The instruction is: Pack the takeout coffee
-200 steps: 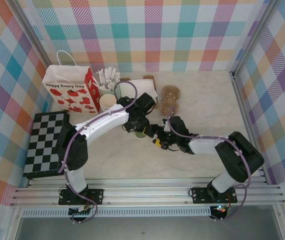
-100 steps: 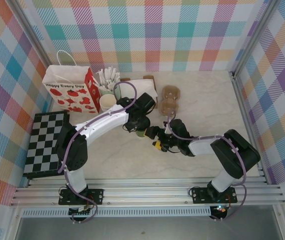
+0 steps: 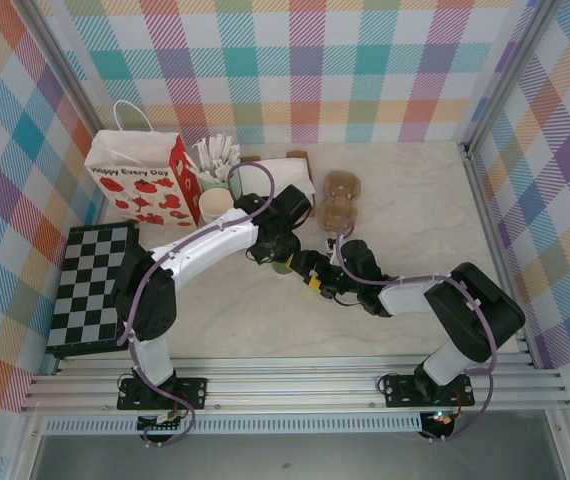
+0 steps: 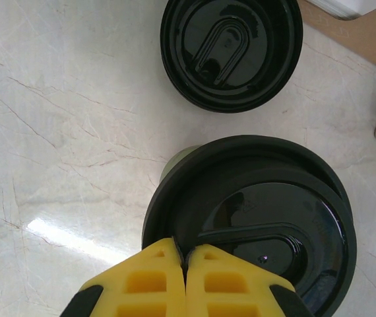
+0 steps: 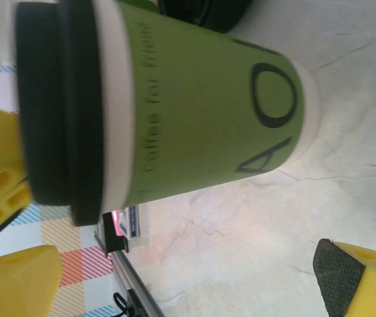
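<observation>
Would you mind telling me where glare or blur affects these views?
Left wrist: a bright glare streak on the marble table, reflections on the cup's black lid. Right wrist: the green paper cup looks soft, its lettering smeared. Top external: even light, sharp.

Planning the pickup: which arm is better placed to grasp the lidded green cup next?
Likely right: the right gripper has jaws open, facing the side of the cup; the left gripper has jaws shut, resting on the lid.

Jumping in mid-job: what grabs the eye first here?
A green coffee cup with a black lid stands mid-table, the shut left claw at the lid's rim and the open right claw facing its side. A spare black lid lies just beyond it.
</observation>
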You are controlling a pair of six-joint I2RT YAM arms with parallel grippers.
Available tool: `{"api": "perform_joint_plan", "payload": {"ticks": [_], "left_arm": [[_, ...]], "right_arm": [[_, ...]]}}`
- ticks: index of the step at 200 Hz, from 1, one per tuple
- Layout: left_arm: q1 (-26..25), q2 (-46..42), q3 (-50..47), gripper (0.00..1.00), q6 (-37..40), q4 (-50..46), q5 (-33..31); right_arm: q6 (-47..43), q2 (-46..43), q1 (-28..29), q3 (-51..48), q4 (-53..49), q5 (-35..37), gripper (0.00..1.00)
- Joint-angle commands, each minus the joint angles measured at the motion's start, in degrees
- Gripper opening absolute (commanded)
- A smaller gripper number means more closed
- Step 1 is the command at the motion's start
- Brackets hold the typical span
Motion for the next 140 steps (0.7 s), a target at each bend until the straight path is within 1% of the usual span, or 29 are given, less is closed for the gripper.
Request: {"api": "perform_joint_plan", "payload": {"ticks": [1, 23, 43, 70, 97, 121, 140], "left_arm": [[-0.9, 6.5, -3.1, 0.00, -1.1, -1.6, 7.0], [-0.9, 6.9, -3.6, 0.00, -1.3, -1.4, 7.6], [-0.9, 6.8, -4.0, 0.00, -1.4, -1.3, 7.8], [-0.8, 6.7, -3.7, 0.00, -1.3, -1.2, 7.6], [-0.8, 6.7, -3.7, 0.00, -1.3, -1.5, 7.6], [-0.9, 6.5, -3.8, 0.00, -1.2, -1.6, 7.6], [-0.9, 6.5, -4.1, 0.00, -1.1, -1.5, 7.8]], "right_arm": [[-0.8, 1.3, 0.3, 0.1, 3.4, 1.6, 1.00], [-0.1, 2.5, 0.3, -0.5, 4.7, 3.0, 1.00], [-0.5, 2.4, 0.3, -1.0, 7.8, 1.8, 0.99], [-3.1, 0.9, 0.3, -0.2, 7.0, 0.3, 1.00], [-2.7, 2.8, 0.3, 0.9, 6.8, -0.7, 0.99], [-0.8, 5.6, 0.3, 0.5, 10.5, -1.0, 0.98], [-1.7, 5.2, 0.4, 0.9, 11.9, -2.1, 0.98]]}}
